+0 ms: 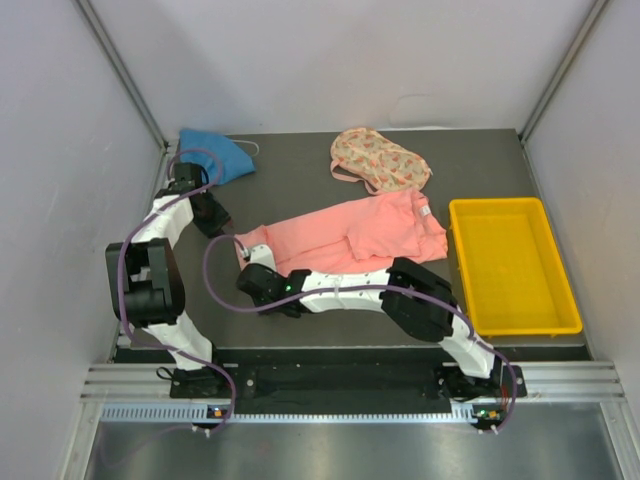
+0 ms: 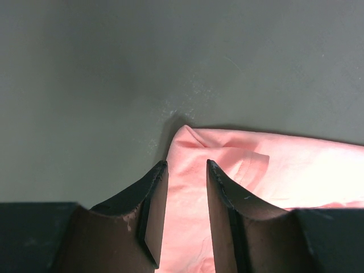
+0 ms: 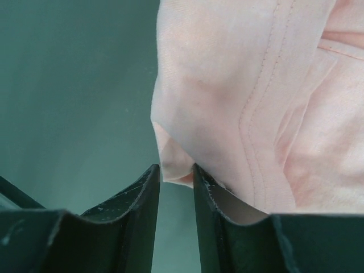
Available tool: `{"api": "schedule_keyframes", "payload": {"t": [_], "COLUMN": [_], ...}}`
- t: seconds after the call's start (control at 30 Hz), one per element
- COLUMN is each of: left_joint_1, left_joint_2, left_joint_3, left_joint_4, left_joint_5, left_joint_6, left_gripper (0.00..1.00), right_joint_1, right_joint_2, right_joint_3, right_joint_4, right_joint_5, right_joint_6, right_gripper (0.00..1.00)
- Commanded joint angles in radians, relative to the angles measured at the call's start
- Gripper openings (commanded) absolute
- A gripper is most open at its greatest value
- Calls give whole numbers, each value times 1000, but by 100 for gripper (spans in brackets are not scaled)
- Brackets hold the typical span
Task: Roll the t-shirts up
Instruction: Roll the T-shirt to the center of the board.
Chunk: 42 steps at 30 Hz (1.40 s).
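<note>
The salmon-pink t-shirt (image 1: 350, 235) lies partly folded in the middle of the dark table, with its white neck tag (image 1: 425, 211) at the right end. My left gripper (image 1: 228, 236) is at its far-left corner. In the left wrist view the gripper (image 2: 186, 163) is open, its jaws standing either side of pink cloth (image 2: 267, 176). My right gripper (image 1: 248, 262) is at the near-left corner. In the right wrist view the gripper (image 3: 175, 166) is slightly open, and the cloth's corner (image 3: 227, 85) sits at its fingertips. The blue shirt (image 1: 215, 155) and the floral shirt (image 1: 380, 160) lie bunched at the back.
An empty yellow tray (image 1: 510, 265) stands at the right of the table. Grey walls close in the left, right and back sides. The right arm's forearm lies along the pink shirt's near edge.
</note>
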Motion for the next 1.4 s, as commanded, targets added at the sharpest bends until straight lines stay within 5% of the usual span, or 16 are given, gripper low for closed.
{"api": "schedule_keyframes", "payload": {"t": [0.0,0.17,0.3,0.5,0.77,0.9,0.97,1.37], "left_joint_1": [5,4,4,4,2,2,-4,-74], "left_joint_2": [2,2,-1,-113,-343,-426,-463,-693], "left_joint_3": [18,15,12,-83,-297,-390,-446,-637], "left_joint_4": [14,14,15,38,93,115,116,87], "left_joint_5": [-2,-2,11,70,175,254,296,274], "left_joint_6": [15,15,15,13,-57,-105,-123,-243], "left_gripper": [38,38,38,42,52,53,45,45], "right_joint_1": [9,11,25,25,-52,-118,-153,-192], "right_joint_2": [-22,1,-26,-184,-382,-399,-386,-251], "right_joint_3": [67,91,102,9,-162,-246,-240,-226], "right_joint_4": [23,11,-8,-34,-44,43,52,138], "right_joint_5": [-6,-20,-23,32,-64,-173,-222,-360], "right_joint_6": [7,1,-20,-30,33,76,78,194], "right_gripper": [26,6,3,28,37,40,40,55]}}
